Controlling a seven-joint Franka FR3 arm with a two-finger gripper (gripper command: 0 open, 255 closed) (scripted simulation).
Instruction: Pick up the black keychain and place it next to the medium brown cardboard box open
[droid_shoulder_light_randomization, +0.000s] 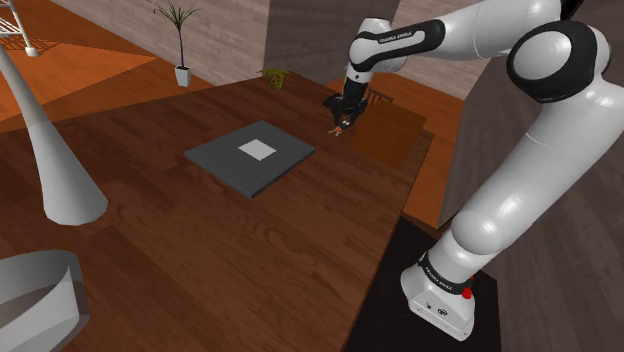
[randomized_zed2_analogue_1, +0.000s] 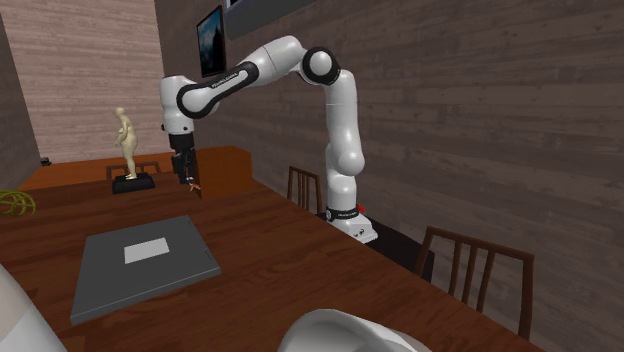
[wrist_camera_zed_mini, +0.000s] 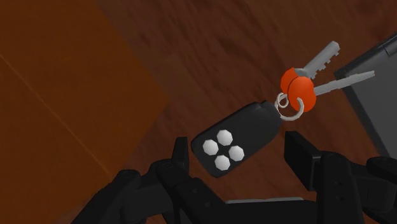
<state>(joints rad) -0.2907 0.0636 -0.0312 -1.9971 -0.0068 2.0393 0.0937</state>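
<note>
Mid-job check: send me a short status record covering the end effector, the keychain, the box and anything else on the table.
End effector: shut on the black keychain, apparently clear of the table
Keychain parts: fob with four white buttons, ring, two orange-headed keys
Brown box: on the table, close beside the end effector
Also on table: flat grey slab with white square
Task state: keychain not yet set down

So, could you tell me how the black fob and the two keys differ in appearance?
The black fob is a broad slab with four white buttons; the two keys are slim, with orange heads and grey blades. The fob lies nearest the gripper; the keys fan out beyond it. Both hang from the same silver ring.
</note>
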